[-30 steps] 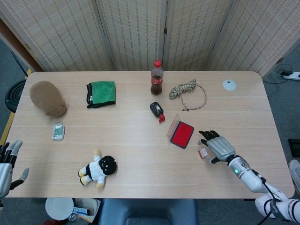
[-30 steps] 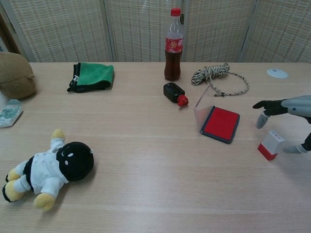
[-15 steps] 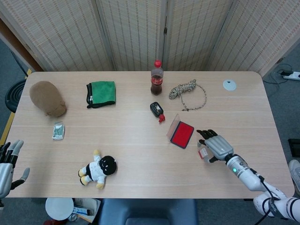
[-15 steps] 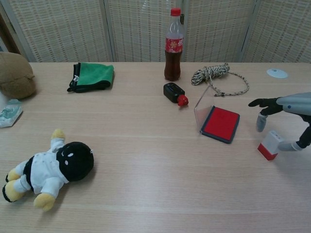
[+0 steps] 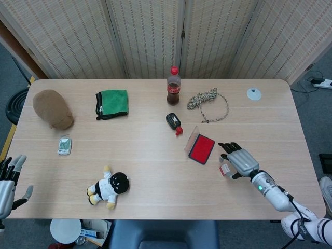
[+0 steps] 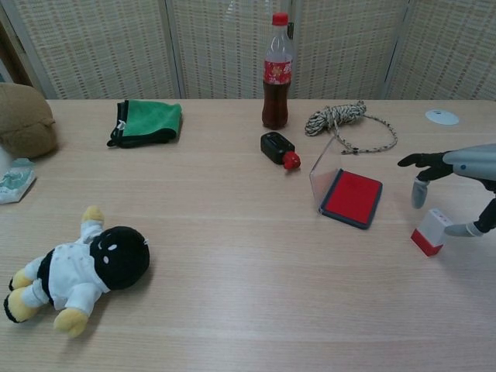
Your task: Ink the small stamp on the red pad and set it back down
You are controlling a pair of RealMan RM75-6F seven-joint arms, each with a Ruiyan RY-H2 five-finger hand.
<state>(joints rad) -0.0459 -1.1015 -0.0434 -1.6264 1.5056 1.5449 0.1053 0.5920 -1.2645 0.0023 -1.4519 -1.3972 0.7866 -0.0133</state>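
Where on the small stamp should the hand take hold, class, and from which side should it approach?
Grip the small stamp by its white upper body, coming from above, probably with fingers on opposite sides. It stands tilted on its red base, and the right hand hovers over it, fingers apart.

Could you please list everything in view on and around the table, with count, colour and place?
stamp: one, white with red base, right side, under the right hand
pad: one, red, lid open, left of the stamp
bottle: one, dark drink, red cap, far centre
rope: one, beige, right of the bottle
black item: one, red tip, in front of the bottle
cloth: one, green, far left
brown lump: one, left edge
packet: one, pale green, near the brown lump
doll: one, black, white and yellow, near left
disc: one, white, far right
left hand: off the table's near left corner
right hand: over the stamp, fingers spread
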